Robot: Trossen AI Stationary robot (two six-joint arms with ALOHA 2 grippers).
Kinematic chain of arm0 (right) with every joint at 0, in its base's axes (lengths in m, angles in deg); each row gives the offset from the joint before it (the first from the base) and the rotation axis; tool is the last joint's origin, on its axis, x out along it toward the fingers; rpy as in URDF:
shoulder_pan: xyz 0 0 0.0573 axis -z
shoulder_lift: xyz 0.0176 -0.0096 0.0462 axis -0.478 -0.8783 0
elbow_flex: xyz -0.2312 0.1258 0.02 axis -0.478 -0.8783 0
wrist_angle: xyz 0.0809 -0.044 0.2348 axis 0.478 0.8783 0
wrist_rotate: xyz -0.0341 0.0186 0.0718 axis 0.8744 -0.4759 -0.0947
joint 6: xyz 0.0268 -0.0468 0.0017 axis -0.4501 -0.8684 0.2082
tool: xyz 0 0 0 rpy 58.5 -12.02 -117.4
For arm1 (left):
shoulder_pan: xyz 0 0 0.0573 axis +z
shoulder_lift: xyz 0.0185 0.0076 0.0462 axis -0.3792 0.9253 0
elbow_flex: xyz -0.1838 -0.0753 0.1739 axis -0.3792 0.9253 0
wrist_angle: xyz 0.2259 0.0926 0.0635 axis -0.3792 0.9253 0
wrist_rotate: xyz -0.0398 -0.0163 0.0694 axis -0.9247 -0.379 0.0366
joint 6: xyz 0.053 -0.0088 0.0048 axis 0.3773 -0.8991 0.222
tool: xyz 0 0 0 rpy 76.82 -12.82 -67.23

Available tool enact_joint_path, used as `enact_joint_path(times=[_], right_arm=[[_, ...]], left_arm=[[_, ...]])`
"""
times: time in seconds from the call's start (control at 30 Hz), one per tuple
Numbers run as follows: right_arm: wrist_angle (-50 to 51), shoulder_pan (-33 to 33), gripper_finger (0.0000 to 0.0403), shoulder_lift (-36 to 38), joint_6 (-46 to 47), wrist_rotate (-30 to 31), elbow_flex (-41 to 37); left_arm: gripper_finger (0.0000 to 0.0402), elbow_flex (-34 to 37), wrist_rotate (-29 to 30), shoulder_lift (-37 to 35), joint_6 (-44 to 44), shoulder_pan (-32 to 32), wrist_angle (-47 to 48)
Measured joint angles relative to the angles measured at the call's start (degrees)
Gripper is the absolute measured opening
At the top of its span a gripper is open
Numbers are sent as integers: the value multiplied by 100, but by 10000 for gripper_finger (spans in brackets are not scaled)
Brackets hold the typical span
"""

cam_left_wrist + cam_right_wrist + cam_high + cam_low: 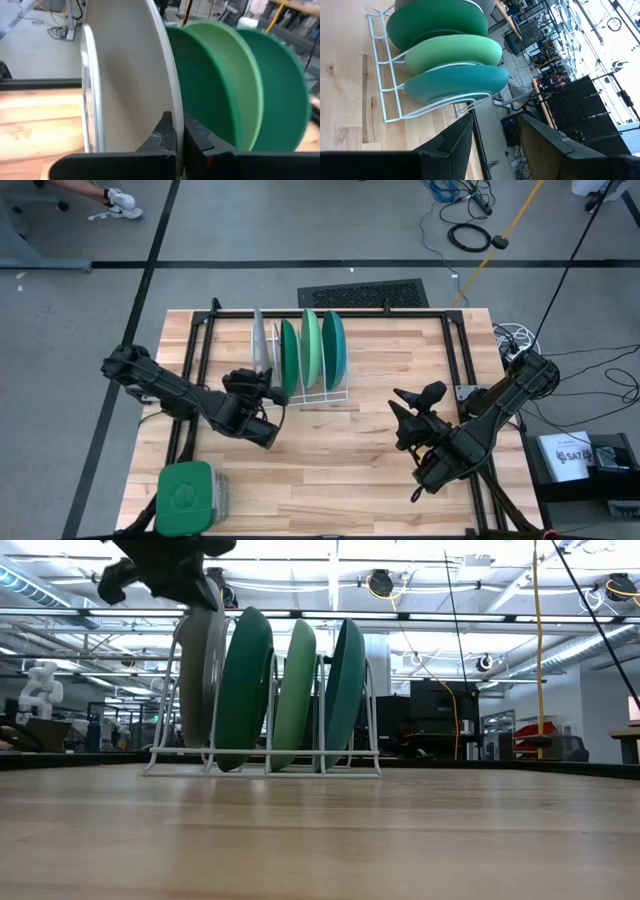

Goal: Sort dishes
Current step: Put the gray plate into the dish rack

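So all four plates are standing on edge in the white wire rack (300, 395) toward the back-middle of the desk (340, 480). Going from my left side to my right it's the grey plate (258, 345), then the dark green plate (289, 352), the light mint green plate (311, 348), and the teal plate (334, 347) at the far end.

My left gripper (270, 385) is right at the grey plate's near edge. In the left wrist view my jaws are pinched down on the rim of that plate, with only a thin gap between the fingers (165, 132) where the rim sits. The plate leans a bit in its slot, close against the dark green one.

My right gripper (410, 408) is hanging over the right half of the desk, well apart from the rack, jaws partly open and holding nothing.

There's also a green square lidded container (187, 498) at the front left corner of the desk.
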Motion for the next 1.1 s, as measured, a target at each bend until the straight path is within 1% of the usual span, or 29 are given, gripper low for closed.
enact_joint_path(times=[0.13,0.23,0.43,0.73,0.83,1.03,1.1], right_arm=[[0,0,155,0,0,2,0],[0,0,155,0,0,0,2],[0,0,155,0,0,0,2],[-2,0,155,0,0,-2,0],[-1,0,155,0,0,-10,2],[0,0,155,0,-20,-150,1],[-2,0,155,0,-22,-153,0]], left_arm=[[0,246,-207,0,555,157,-652],[0,381,-246,1,755,259,-950],[6,448,-339,-2,851,370,-1078],[16,448,-405,-2,1028,368,-1159],[38,448,-458,-2,1023,368,-1202],[111,448,-944,-2,1012,370,-1226],[131,448,-1001,-2,1010,370,-1245]])
